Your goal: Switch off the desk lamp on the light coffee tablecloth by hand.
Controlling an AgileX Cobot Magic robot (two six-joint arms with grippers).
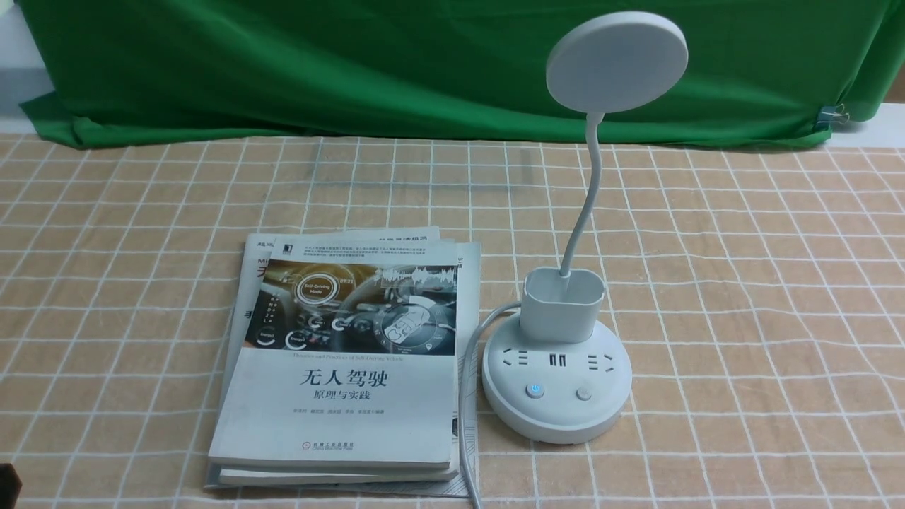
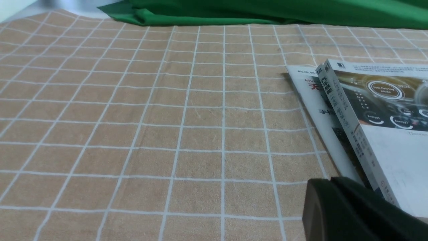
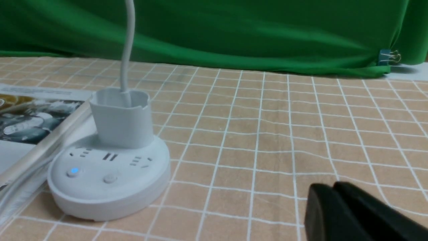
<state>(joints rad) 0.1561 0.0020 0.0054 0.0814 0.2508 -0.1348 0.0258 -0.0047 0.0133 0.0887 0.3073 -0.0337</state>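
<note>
The white desk lamp stands on the light coffee tablecloth, right of centre. Its round disc head is up on a thin bent neck, above the oval cup and the round socket base. The left button glows blue and the right button is unlit. The base and blue button also show in the right wrist view. My right gripper is shut and empty, low over the cloth, apart from the base. My left gripper is shut and empty, beside the books' edge.
A stack of books lies left of the lamp, and it shows in the left wrist view. The lamp's white cable runs between the books and the base to the front edge. The green backdrop cloth hangs behind, with a binder clip.
</note>
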